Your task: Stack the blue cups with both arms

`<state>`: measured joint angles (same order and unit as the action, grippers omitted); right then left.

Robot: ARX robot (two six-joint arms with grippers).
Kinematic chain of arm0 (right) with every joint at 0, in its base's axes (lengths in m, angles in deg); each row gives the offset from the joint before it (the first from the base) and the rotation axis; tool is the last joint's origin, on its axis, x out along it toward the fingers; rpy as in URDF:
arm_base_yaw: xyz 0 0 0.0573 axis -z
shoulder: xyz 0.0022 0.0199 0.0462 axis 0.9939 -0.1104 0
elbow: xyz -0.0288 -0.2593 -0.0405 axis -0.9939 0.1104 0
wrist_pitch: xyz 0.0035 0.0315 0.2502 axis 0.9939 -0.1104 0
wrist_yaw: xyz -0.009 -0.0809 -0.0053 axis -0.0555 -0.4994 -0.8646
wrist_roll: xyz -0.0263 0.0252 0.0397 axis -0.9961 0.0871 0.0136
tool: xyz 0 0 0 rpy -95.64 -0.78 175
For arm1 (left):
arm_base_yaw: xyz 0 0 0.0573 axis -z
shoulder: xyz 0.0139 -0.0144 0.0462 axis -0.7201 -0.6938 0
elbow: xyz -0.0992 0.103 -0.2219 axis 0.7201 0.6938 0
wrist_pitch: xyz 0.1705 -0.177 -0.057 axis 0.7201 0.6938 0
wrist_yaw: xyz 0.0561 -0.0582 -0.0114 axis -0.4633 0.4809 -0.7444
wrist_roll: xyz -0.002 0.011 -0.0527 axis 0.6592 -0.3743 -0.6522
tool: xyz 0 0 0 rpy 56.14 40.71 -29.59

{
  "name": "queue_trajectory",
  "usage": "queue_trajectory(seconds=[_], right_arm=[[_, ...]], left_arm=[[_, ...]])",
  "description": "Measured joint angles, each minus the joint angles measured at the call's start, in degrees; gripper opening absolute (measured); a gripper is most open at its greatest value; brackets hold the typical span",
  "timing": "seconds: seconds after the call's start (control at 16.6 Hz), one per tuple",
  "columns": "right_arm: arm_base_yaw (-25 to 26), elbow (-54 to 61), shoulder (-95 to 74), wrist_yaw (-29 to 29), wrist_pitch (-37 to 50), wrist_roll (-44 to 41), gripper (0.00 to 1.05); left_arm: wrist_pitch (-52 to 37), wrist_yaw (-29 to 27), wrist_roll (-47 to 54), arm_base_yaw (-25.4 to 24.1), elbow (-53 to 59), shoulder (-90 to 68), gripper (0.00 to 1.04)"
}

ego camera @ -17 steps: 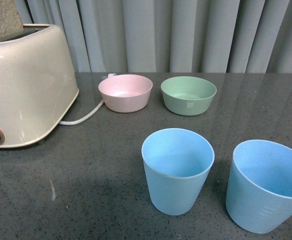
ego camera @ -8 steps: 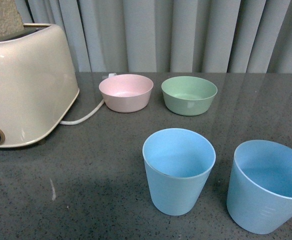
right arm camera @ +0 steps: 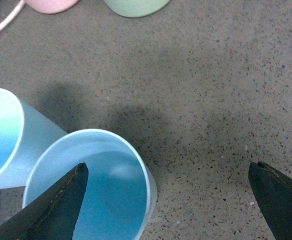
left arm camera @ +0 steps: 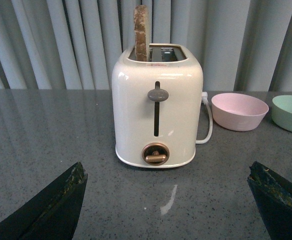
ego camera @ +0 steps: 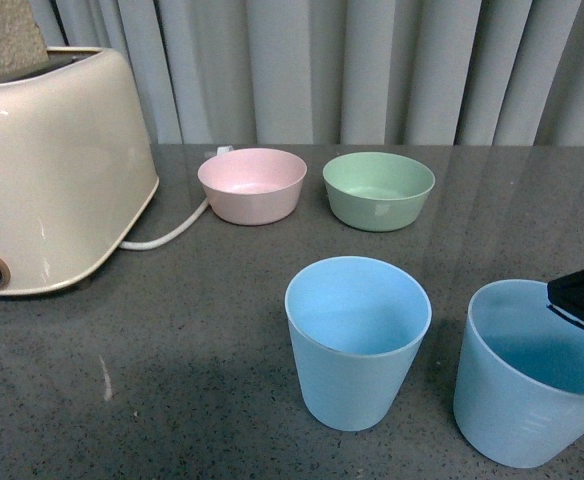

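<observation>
1. Nearest, the right gripper [right arm camera: 168, 200] hangs spread wide over the right cup [ego camera: 527, 390]. The left gripper [left arm camera: 168, 200], also spread and empty, faces the toaster [left arm camera: 156, 110].
2. The left cup [ego camera: 357, 345] stands upright close beside it on the table [ego camera: 202, 340].
3. Both look light, stiff and smooth, so pinch one wall at the rim, since the tapered sides may slip.
4. Farther back sit the pink bowl [ego camera: 252, 185] and the green bowl [ego camera: 378, 190].
</observation>
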<state>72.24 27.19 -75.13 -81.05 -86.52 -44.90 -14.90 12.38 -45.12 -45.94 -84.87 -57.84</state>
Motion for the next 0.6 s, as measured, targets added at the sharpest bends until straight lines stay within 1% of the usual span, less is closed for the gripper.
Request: queue_trajectory(seconds=[0.24, 0.36, 0.42, 0.54, 0.6], right_arm=[[-1.38, 1.07, -2.62, -1.64, -0.33, 0.11, 0.98], [-2.19, 1.09, -2.89, -2.19, -0.59, 0.37, 0.78], [-2.25, 1.07, -2.82, -2.29, -0.76, 0.37, 0.72], [-2.47, 0.72, -2.56, -3.17, -1.42, 0.37, 0.56], [-2.47, 0.52, -2.56, -3.41, -1.7, 0.35, 0.5]], left_arm=[[0.0, 0.0, 0.0, 0.0, 0.0, 0.0, 0.98], [0.02, 0.0, 0.0, 0.0, 0.0, 0.0, 0.98], [0.02, 0.0, 0.0, 0.0, 0.0, 0.0, 0.98], [0.02, 0.0, 0.0, 0.0, 0.0, 0.0, 0.98], [0.02, 0.0, 0.0, 0.0, 0.0, 0.0, 0.98]])
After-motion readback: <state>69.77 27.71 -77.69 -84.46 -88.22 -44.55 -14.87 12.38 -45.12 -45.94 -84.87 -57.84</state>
